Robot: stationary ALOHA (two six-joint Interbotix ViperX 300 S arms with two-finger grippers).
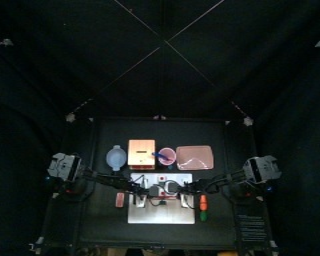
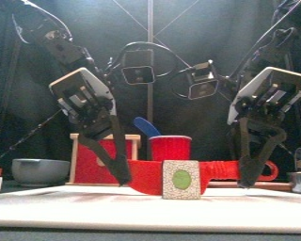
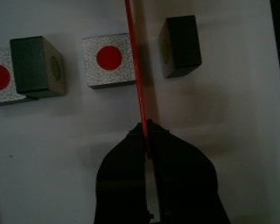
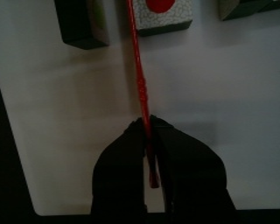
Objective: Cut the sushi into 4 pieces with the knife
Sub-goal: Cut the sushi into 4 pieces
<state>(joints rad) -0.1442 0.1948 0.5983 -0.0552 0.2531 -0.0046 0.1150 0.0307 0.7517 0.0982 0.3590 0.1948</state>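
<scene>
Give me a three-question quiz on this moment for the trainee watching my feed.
1. True or false: the left gripper and the right gripper are both shut on the red knife.
2. In the front view, the sushi piece nearest the camera shows a centre that is: A) green B) yellow C) blue.
3. Fill in: the knife is held over the white ____.
Key: 1 true; 2 A; 3 cutting board.
</scene>
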